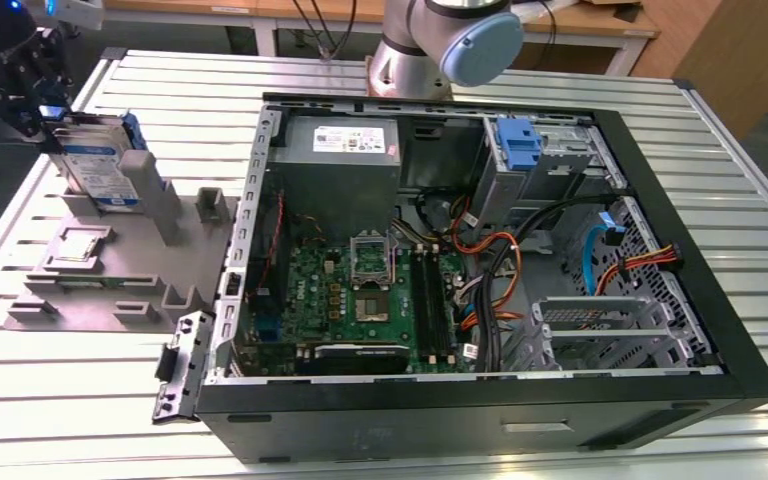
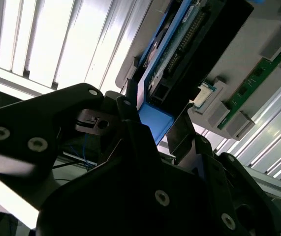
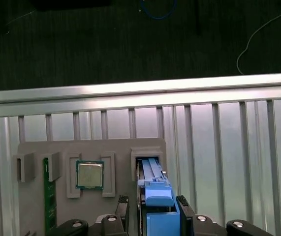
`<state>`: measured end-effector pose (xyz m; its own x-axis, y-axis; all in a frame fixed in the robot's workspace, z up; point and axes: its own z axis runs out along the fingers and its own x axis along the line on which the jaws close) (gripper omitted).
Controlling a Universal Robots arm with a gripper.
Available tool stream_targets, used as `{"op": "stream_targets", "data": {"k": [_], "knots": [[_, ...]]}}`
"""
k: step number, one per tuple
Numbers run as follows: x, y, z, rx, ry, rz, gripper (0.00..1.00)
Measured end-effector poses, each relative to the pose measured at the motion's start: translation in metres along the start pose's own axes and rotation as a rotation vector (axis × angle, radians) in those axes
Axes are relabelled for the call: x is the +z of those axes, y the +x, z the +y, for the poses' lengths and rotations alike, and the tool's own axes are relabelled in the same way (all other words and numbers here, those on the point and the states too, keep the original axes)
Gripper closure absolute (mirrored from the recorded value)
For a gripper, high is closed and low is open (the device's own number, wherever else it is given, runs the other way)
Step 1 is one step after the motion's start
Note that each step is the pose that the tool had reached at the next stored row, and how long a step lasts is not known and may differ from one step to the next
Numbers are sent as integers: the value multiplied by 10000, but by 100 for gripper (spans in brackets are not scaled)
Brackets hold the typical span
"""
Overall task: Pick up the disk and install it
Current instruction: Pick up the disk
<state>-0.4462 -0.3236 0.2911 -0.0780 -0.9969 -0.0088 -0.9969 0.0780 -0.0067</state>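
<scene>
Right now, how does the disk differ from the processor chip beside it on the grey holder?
The disk stands on edge in its slot; the processor chip lies flat in a shallow pocket. The disk has a blue plastic frame; the chip shows a silver lid with a green rim. The disk is clearly larger than the chip. Both sit in the same grey holder.

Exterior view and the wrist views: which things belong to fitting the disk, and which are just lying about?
Job in hand: the disk, standing in the grey holder; the pincer at it; the open computer case.
Lying about: processor chip; green memory stick.
</scene>
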Motion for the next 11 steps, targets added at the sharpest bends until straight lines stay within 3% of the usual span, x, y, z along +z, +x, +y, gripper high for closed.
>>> {"op": "stream_targets", "data": {"k": [11], "knots": [[8, 0, 2, 5, -72, -5, 50]]}}
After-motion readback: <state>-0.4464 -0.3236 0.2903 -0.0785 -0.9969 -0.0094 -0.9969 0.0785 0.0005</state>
